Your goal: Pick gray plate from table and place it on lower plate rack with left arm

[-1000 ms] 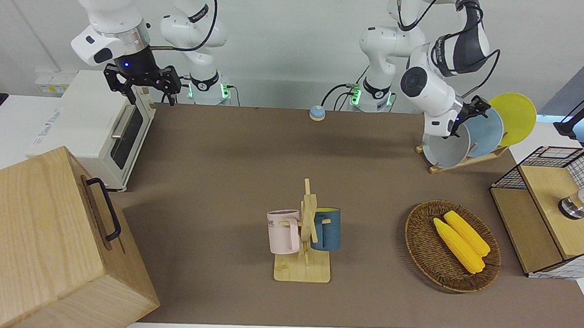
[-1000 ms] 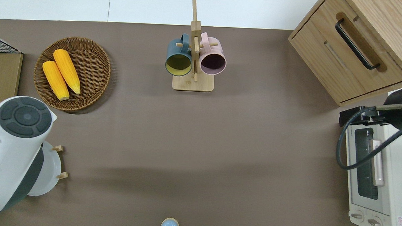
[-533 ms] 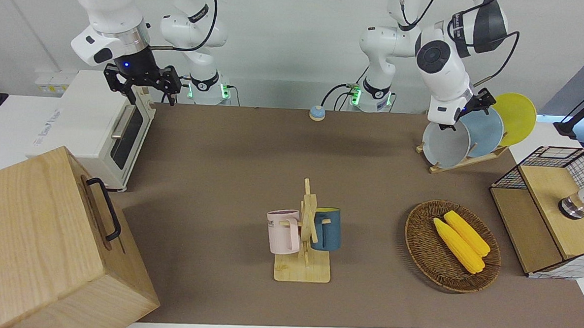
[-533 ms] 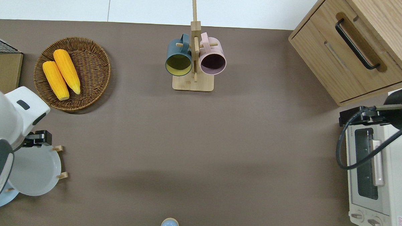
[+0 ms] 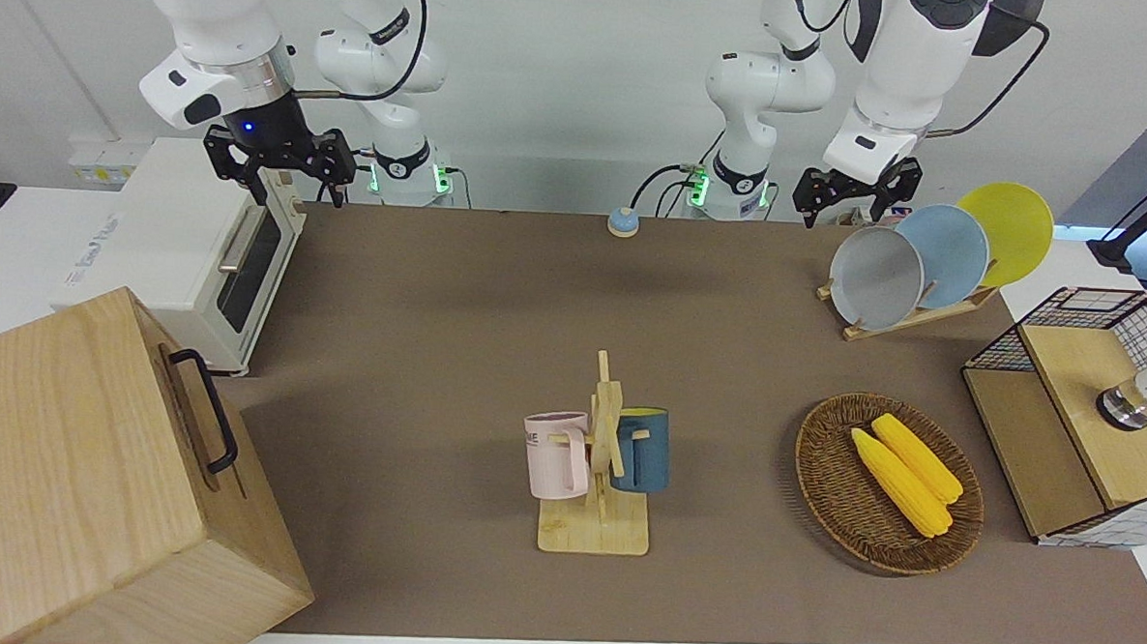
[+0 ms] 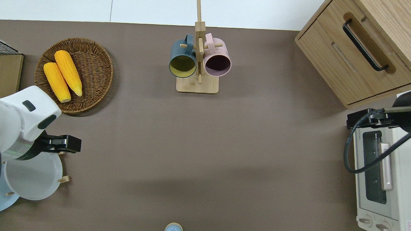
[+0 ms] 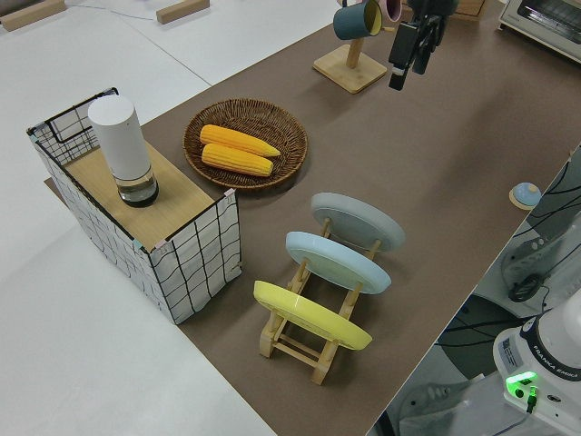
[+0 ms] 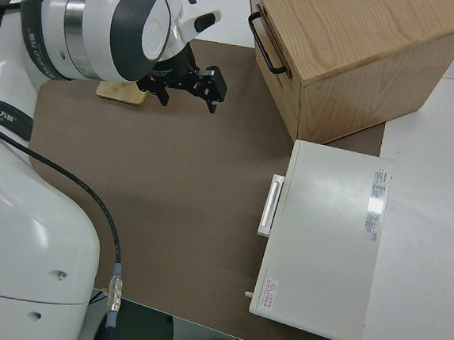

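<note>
The gray plate [image 5: 876,277] leans in the slot of the lower plate rack [image 5: 908,317] that is farthest from the robots, beside a light blue plate [image 5: 949,256] and a yellow plate [image 5: 1008,230]. In the left side view the gray plate [image 7: 359,221] rests on the rack [image 7: 300,341] with nothing touching it. My left gripper [image 5: 855,201] hangs open and empty in the air. From overhead, the left gripper [image 6: 65,144] is over the gray plate's [image 6: 35,178] rim farthest from the robots. The right arm is parked, its gripper [image 5: 285,169] open.
A wicker basket [image 5: 823,478] with two corn cobs lies farther from the robots than the rack. A mug stand [image 5: 595,531] holds a pink and a blue mug mid-table. A wire crate [image 5: 1116,317], a wooden cabinet [image 5: 92,475], a toaster oven [image 5: 180,247] and a small blue bell [image 5: 622,222] also stand here.
My left gripper has let go of the gray plate, risen and swung away from it. The plate stays in the rack. The right arm has not moved.
</note>
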